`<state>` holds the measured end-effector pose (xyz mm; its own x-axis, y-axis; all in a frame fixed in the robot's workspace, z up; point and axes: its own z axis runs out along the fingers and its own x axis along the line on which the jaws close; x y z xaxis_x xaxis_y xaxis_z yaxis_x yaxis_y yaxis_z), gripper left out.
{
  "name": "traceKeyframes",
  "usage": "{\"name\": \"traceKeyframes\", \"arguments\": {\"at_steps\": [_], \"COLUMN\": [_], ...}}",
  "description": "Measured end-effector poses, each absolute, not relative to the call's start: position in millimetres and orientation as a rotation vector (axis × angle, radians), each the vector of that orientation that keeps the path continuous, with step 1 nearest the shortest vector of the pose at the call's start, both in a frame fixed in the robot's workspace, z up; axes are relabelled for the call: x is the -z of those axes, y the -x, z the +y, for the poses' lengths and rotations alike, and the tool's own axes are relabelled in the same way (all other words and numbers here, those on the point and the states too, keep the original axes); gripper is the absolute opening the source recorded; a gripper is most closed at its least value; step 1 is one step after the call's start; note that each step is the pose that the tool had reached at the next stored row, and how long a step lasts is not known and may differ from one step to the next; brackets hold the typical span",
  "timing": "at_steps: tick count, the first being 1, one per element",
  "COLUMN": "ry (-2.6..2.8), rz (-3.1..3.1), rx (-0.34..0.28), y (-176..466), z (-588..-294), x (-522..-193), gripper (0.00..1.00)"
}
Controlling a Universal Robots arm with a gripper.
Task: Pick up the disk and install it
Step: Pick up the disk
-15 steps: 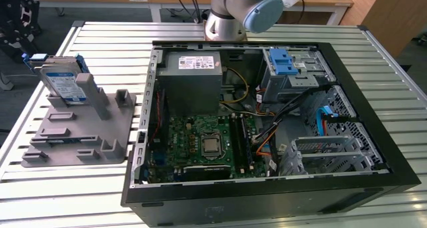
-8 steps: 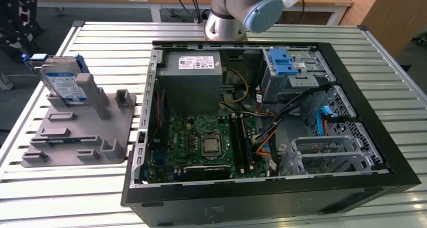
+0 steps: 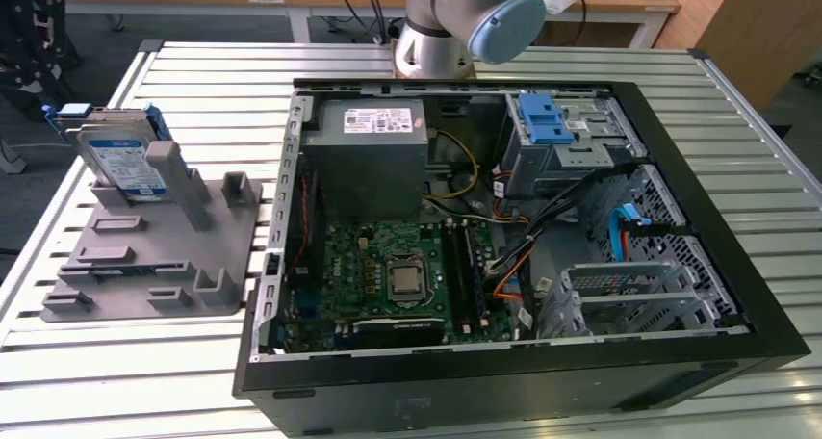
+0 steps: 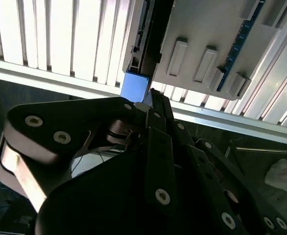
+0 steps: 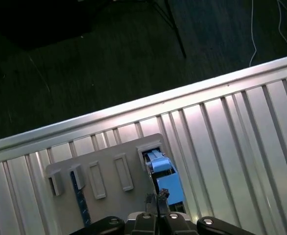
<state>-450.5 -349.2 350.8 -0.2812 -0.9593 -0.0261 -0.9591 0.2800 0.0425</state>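
Observation:
The disk (image 3: pixel 123 162) stands on edge in a slot at the far end of a grey holder plate (image 3: pixel 141 256), at the exterior view's left. It is silver with a white-and-blue label and a blue frame. In the first wrist view I look down on its blue frame (image 5: pixel 165 182) in the grey holder (image 5: pixel 104 171), with my gripper (image 5: pixel 158 198) above it and apart from it. The fingertips meet with nothing between them. The second wrist view has the dark gripper (image 4: pixel 151 96) next to the blue frame corner (image 4: pixel 134 87).
An open black computer case (image 3: pixel 719 266) lies at the exterior view's right, with a green motherboard (image 3: pixel 385 275), a grey power-supply box (image 3: pixel 372 155) and a drive bay with a blue latch (image 3: pixel 546 123). The ribbed metal table (image 3: pixel 192 362) ends just beyond the holder; dark floor lies past it.

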Motion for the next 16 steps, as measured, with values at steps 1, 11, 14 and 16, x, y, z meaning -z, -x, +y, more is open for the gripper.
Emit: {"name": "traceKeyframes", "arguments": {"at_steps": [1, 11, 14, 16], "ry": [-1.901, -1.993, -1.994, -2.008], "rz": [-2.494, -2.418, -2.417, -2.406], "rx": [0.078, 0.077, 0.076, 0.077], "y": [450.5, 450.5, 450.5, 450.5], "z": [-349.2, -341.8, -340.7, -340.6], "x": [-350.8, -350.7, -350.4, -349.9], "gripper": [0.15, 0.16, 0.28, 0.34]}}
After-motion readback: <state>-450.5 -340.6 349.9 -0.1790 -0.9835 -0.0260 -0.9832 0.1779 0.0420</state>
